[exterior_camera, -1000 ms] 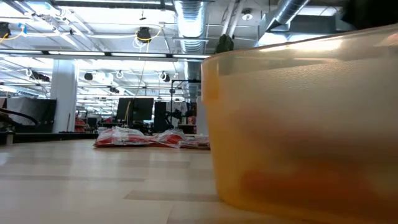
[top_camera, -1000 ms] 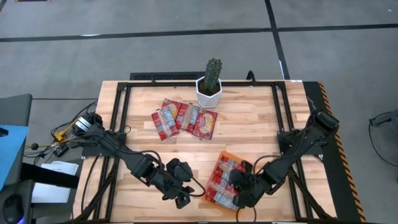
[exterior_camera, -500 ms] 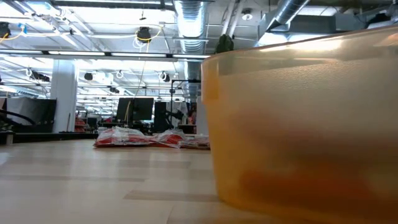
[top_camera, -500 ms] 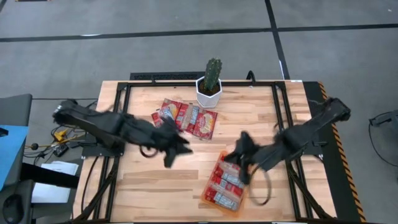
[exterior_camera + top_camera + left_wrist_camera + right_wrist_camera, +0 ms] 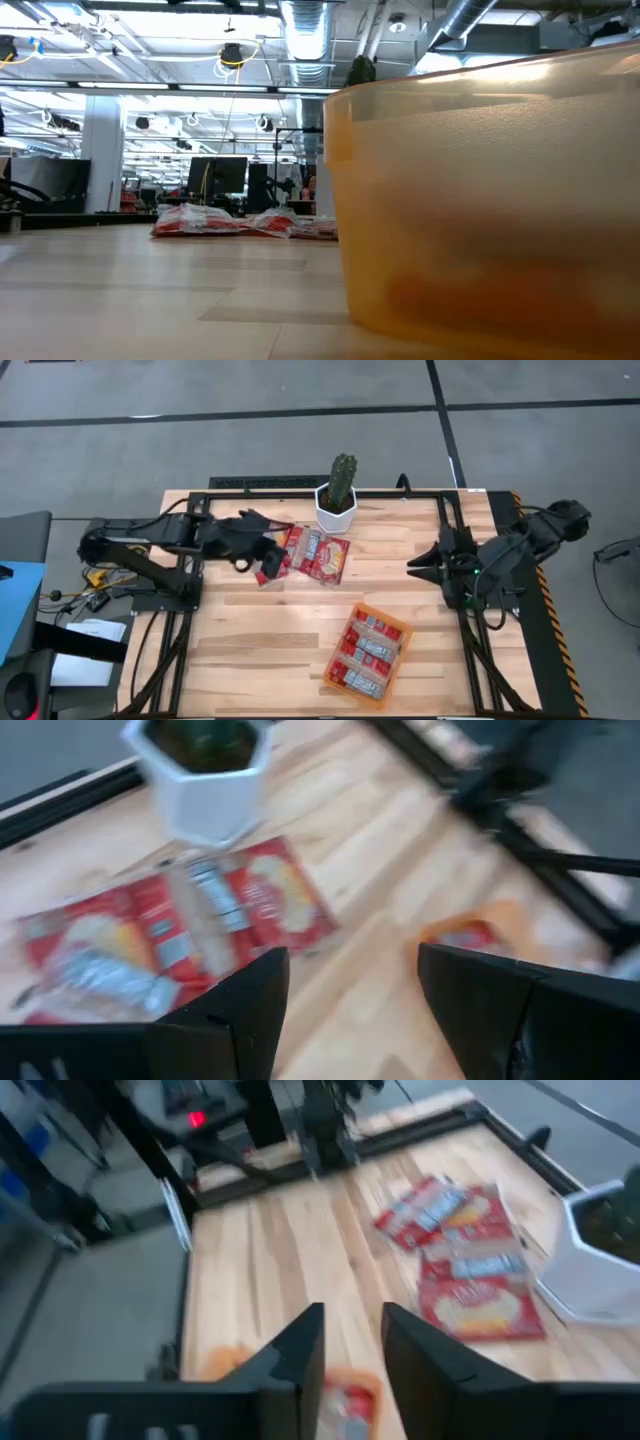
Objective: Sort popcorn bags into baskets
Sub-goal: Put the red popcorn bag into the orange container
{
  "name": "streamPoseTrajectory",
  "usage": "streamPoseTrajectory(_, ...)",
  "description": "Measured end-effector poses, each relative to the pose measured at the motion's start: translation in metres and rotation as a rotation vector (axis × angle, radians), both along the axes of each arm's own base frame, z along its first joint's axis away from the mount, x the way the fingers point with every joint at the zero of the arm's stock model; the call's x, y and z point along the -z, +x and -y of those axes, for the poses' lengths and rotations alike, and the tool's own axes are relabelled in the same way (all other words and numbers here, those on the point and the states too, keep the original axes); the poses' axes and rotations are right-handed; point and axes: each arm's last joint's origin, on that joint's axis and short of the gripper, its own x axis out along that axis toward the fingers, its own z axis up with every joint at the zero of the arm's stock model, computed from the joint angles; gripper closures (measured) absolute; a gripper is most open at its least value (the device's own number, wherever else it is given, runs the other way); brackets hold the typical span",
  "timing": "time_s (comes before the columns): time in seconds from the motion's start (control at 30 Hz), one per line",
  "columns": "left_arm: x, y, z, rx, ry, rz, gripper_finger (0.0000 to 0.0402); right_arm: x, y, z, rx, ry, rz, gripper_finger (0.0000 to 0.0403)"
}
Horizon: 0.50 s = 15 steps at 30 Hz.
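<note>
Three red popcorn packets [image 5: 316, 554] lie flat on the table's far middle, next to the white cactus pot [image 5: 337, 505]. The orange tray [image 5: 336, 668] stands near the front edge with three packets [image 5: 368, 650] lying inside. My left gripper [image 5: 267, 565] is open and empty, above the left end of the loose packets [image 5: 170, 920]. My right gripper [image 5: 416, 565] is open and empty, up over the table's right half, pointing left. The low view shows the tray's wall [image 5: 480, 200] close up and the loose packets [image 5: 240, 222] beyond it.
The cactus pot [image 5: 205, 775] stands at the far edge just behind the loose packets. A black frame rail [image 5: 300, 493] runs around the table top. Bare wood lies between the loose packets and the tray [image 5: 228, 1361].
Both arms have swung up and away from the near edge. My left gripper has gone toward the far edge, to the loose packets. My right gripper has left the tray and gone up toward the table's right and far side. The tray and packets have stayed put.
</note>
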Motion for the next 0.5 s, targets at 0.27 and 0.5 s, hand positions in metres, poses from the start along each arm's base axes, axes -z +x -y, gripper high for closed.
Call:
streamPoseTrajectory(0.27,0.021,-0.003,-0.033,-0.101,-0.013,-0.235,0.0160,0.023,-0.001,0.001,-0.006,-0.124,-0.151,0.0202)
streamPoseTrajectory(0.5,0.031,-0.009,-0.070,-0.120,0.027,-0.328,0.0159,0.038,-0.003,0.004,0.050,-0.152,-0.231,0.0194)
